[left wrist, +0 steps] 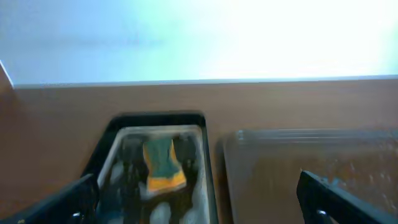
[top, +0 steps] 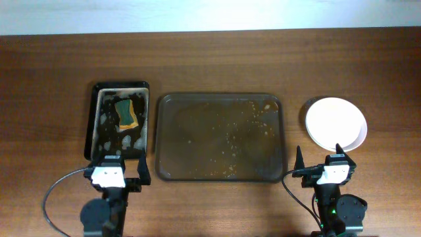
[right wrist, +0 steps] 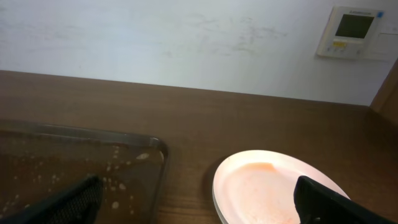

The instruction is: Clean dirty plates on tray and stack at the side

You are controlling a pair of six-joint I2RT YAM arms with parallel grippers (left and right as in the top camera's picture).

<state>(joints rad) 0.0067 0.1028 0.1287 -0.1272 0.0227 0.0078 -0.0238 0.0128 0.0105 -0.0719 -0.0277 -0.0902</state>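
The large dark brown tray (top: 219, 137) lies mid-table with no plates on it, only wet specks and residue; it also shows in the left wrist view (left wrist: 311, 155) and the right wrist view (right wrist: 74, 155). The plates (top: 335, 123) are stacked to the tray's right, a white one on top; in the right wrist view the top plate (right wrist: 267, 186) carries a faint orange film. My left gripper (top: 119, 172) is open and empty at the front, below the small black tray. My right gripper (top: 320, 162) is open and empty in front of the stack.
A smaller black tray (top: 119, 126) left of the brown tray holds a green-and-yellow sponge (top: 126, 113) in foamy water; the sponge also shows in the left wrist view (left wrist: 163, 165). A wall thermostat (right wrist: 354, 31) hangs behind the table.
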